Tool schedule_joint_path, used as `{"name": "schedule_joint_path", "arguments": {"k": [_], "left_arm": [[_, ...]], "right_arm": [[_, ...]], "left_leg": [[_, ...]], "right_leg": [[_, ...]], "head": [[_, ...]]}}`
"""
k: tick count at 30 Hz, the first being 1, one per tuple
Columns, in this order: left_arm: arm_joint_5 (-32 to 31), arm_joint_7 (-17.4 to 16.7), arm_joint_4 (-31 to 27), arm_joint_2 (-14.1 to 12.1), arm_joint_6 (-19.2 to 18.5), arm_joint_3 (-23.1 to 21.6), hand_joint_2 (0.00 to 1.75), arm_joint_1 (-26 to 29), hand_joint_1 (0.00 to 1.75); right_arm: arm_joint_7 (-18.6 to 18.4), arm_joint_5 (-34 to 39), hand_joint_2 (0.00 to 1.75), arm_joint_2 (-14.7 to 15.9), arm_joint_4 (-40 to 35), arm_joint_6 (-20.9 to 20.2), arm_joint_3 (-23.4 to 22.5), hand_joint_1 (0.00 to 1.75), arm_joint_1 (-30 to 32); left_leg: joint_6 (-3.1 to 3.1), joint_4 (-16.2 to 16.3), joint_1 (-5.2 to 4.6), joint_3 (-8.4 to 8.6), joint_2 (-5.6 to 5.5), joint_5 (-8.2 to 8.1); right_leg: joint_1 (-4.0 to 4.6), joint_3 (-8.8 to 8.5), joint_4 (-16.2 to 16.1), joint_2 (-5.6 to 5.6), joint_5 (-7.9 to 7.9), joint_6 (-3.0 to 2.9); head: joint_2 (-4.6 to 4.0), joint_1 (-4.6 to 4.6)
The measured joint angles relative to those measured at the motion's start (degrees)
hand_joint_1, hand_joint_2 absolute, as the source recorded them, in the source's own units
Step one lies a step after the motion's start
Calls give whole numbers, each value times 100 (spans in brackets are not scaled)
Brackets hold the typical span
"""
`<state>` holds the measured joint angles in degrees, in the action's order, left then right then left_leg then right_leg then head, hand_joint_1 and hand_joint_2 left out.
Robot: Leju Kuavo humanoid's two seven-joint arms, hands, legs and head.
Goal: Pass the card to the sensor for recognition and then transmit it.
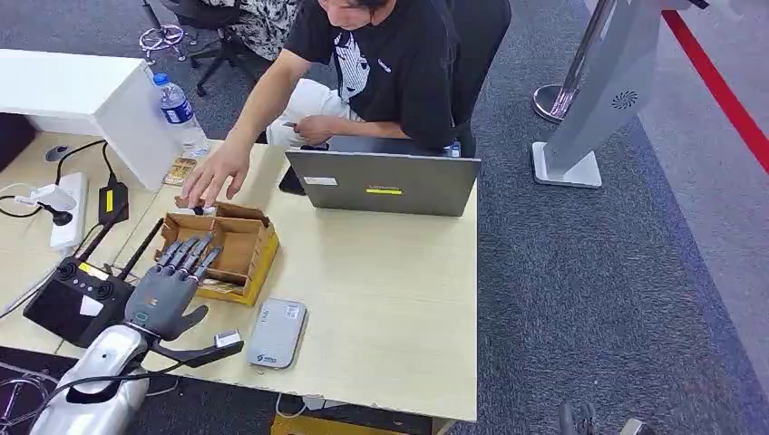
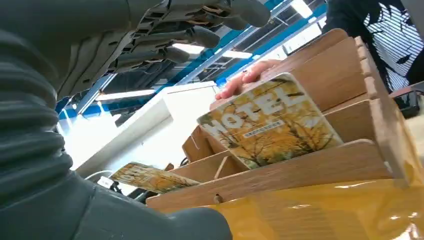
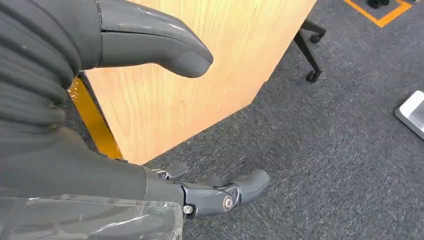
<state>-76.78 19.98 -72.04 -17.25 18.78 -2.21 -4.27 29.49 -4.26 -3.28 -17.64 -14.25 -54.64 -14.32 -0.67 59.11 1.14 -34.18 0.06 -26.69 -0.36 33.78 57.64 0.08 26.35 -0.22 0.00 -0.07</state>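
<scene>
A wooden card holder (image 1: 220, 246) on a yellow base stands on the left part of the table. In the left wrist view a yellow "HOTEL" card (image 2: 269, 124) leans upright in a slot of the holder (image 2: 320, 167), and a second card (image 2: 150, 177) lies further off. My left hand (image 1: 170, 288) hovers at the holder's near side, fingers stretched over it, thumb out, holding nothing. The grey card sensor (image 1: 277, 333) lies flat just right of that hand. My right hand (image 3: 100, 175) hangs beside the table's wooden side panel, holding nothing.
A person seated behind the table reaches a hand (image 1: 213, 174) to the holder's far edge. A grey laptop (image 1: 385, 181) stands at the back. A black controller (image 1: 77, 294), a power strip (image 1: 68, 208) and a water bottle (image 1: 179, 107) are on the left.
</scene>
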Motion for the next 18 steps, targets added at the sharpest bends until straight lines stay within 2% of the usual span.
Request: {"name": "schedule_joint_path", "arguments": {"k": [8, 10, 11, 18], "left_arm": [[-37, -33, 0, 22, 44, -122, 175, -18, 0], [-42, -44, 7, 22, 42, -135, 175, -32, 169], [-42, -44, 13, 22, 41, -138, 175, -38, 175], [-42, -46, 94, 7, 37, -142, 175, -64, 175]], "right_arm": [[0, 20, 175, -6, 0, 0, 4, 0, 0], [0, 26, 175, -9, -2, 0, 9, 0, -1], [0, 22, 175, -11, 0, 0, 11, 0, 0], [0, 17, 175, -15, 0, 0, 37, 0, 0]], "left_leg": [[0, 0, 0, 0, 0, 0], [0, 0, 0, -1, 0, 0], [0, 0, 0, -1, 0, 0], [0, 0, 0, -1, 0, 0]], "right_leg": [[0, 0, 0, 0, 0, 0], [0, 0, 0, 0, 0, 0], [0, 0, 0, 0, 0, 0], [0, 0, 0, 0, 0, 0]], "head": [[0, 0], [0, 0], [0, 0], [0, 0]]}}
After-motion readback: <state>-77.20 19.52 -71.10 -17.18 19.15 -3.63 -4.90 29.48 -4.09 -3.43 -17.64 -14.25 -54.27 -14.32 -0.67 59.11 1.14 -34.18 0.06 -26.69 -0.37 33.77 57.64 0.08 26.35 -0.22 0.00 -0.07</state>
